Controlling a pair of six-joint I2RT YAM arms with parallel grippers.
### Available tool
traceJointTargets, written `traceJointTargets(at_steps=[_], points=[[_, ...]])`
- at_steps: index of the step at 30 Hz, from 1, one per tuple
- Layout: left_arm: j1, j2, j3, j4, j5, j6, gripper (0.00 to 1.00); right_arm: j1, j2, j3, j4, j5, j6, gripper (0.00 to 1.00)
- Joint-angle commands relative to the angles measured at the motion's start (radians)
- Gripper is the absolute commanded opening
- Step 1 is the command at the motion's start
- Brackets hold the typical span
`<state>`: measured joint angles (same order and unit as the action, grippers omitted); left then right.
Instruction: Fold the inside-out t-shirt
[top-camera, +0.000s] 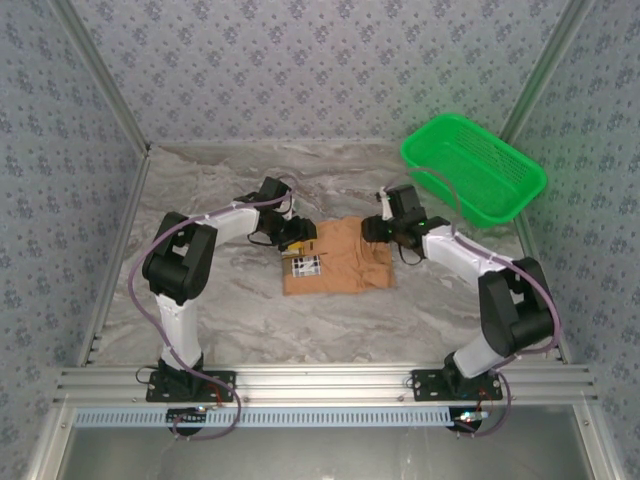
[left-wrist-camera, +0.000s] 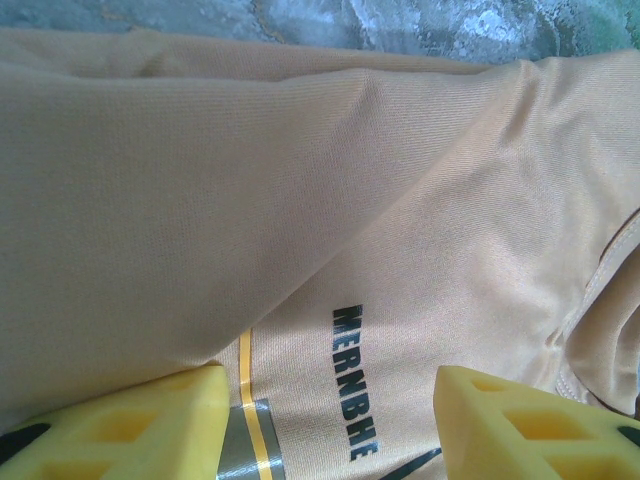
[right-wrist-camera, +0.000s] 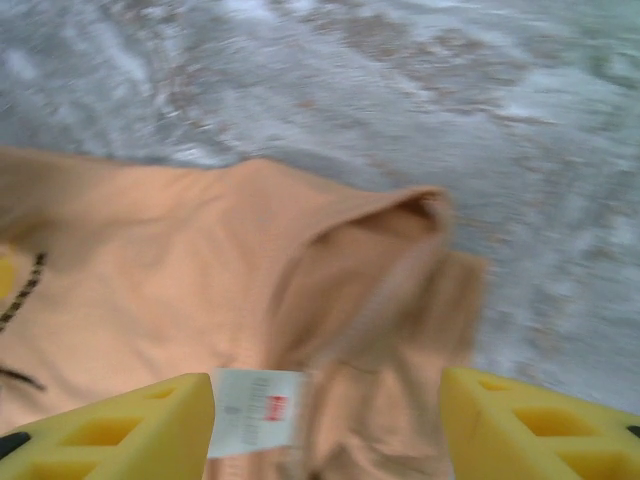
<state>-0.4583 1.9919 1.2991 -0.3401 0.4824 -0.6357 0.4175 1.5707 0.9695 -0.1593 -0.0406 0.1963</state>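
Obs: the inside-out t-shirt (top-camera: 345, 265) lies as a compact tan rectangle mid-table (top-camera: 230, 190), between the two arms. It is a little wider than deep, so I read its long axis as running left to right across the rig. The green mesh basket (top-camera: 475, 165) sits well apart at the far right.

Left gripper (top-camera: 297, 237): over the shirt's far-left corner. In the wrist view the yellow fingers (left-wrist-camera: 130, 420) stand apart, with flat cloth and the black printed lettering (left-wrist-camera: 357, 380) lying between them. Nothing is pinched.

Right gripper (top-camera: 374, 229): over the far-right corner. Its wrist view is blurred, but the fingers (right-wrist-camera: 530, 425) are spread, with the white neck label (right-wrist-camera: 255, 410) between them. A loose lip of fabric sits just past the label, with bare marble beyond. Nothing is clamped.

Key relation: both claws sit on the far edge, one at each end of the long axis, and the body of the shirt runs from them toward the arm bases. Neither arm is clearly nearer; each has its own corner.

Judgement: any next fold would turn on that far edge, and the loose lip at the right corner could slip out of a grasp.
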Motion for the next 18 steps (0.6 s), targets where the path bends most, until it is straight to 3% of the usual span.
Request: traceJointTargets(at_steps=[1,4,10,14,18], points=[[0.003,0.004,0.026,-0.031,-0.013,0.022,0.56,0.036,0.109,0.075,0.009,0.0,-0.001,0.54],[0.003,-0.001,0.025,-0.034,-0.012,0.022,0.56,0.034,0.188,0.125,-0.07,0.037,-0.014,0.42],[-0.006,-0.019,0.017,-0.04,-0.005,0.039,0.57,-0.035,0.226,0.121,-0.216,0.126,0.002,0.32],[-0.017,-0.028,-0.017,-0.032,-0.002,0.05,0.57,-0.059,0.167,0.129,-0.247,0.112,-0.018,0.32],[-0.028,-0.048,-0.069,-0.013,-0.01,0.044,0.57,-0.056,0.039,0.096,-0.265,0.072,-0.023,0.41]])
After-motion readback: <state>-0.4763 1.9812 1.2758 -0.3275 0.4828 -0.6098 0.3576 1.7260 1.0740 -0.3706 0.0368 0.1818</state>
